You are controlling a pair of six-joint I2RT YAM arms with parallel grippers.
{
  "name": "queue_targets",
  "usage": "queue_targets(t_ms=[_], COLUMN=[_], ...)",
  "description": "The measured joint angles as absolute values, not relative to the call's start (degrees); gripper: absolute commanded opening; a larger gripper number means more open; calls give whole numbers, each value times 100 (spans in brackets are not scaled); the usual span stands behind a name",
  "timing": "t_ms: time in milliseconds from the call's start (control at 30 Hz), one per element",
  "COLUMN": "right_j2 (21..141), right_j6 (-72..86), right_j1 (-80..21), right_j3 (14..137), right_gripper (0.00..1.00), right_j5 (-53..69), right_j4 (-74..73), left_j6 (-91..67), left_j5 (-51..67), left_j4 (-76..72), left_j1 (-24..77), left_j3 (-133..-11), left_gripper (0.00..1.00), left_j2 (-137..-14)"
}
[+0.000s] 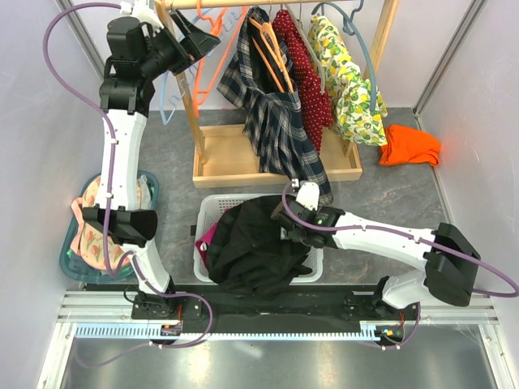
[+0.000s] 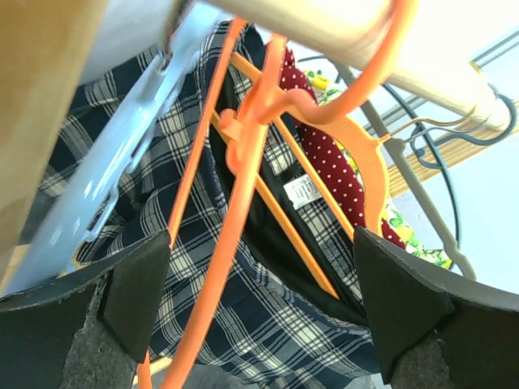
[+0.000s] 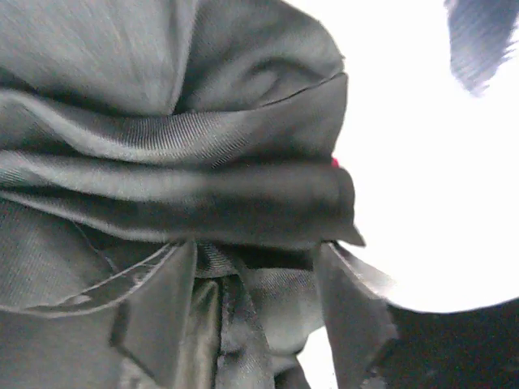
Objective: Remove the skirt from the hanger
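Left wrist, skirt (image 2: 276, 332) just beyond wide-spread left gripper (image 2: 261, 235)

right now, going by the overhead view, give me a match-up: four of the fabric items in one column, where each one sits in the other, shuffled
Items:
1. skirt
2. black garment
3. orange cloth
4. lemon-print garment

Places:
A. lying loose on the table, far right
B. heaped in the white basket
C. hanging at the right end of the rack
D. hanging mid-rack, beside the red dotted garment

Pairs: 1-D, 2-B, 3-A, 4-C
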State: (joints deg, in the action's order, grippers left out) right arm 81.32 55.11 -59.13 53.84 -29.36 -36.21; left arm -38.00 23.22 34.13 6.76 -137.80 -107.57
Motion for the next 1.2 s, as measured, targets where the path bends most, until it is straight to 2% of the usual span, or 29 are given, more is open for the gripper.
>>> queue_targets(t_ms=[133,367,467,533,567,667,867,1033,1200], right_j2=[8071,7957,7948,7918,7878,7682,7570,8040,8305], right_j6=[5323,4980,4803,4654,4541,4257,3789,3485,3411], right_j1=[-5913,-5913,-5911,-5916,-5924,-6038,-6726,-7116,-7107], right_j3=[5905,6796,7242,7452,7491,7376,6600,6560,6563], right_gripper=[81,80,72,57,43,22,1,0,0], right_j5=[-3310,-3857,-3896,-3826,-3767,-3422,-2497,-1758,-1332], right_j4=[-4042,-4663,-4810,-4770,-4676,-4176,-2661,-1918,-1535], left_j6=[-3795,-3776,-3723,-3695,-3682,-3675,-3148,-2265,-1601], left_j5=[2423,2477,2484,2554,2578,2609,2263,1494,690], left_j4=[3413,3350,3273,3245,3238,3188,3107,3124,3203], left_j1=[644,646,644,646,646,705,1570,2534,3028], left_j3=[-13605,-13251,-13244,-13244,-13244,-13216,-13155,-13006,-12995], left_gripper=[100,100,100,99,100,100,100,100,99], left_j2=[-10516,-9883,-9623,-9450,-9369,-9179,-9161,-9432,-9839])
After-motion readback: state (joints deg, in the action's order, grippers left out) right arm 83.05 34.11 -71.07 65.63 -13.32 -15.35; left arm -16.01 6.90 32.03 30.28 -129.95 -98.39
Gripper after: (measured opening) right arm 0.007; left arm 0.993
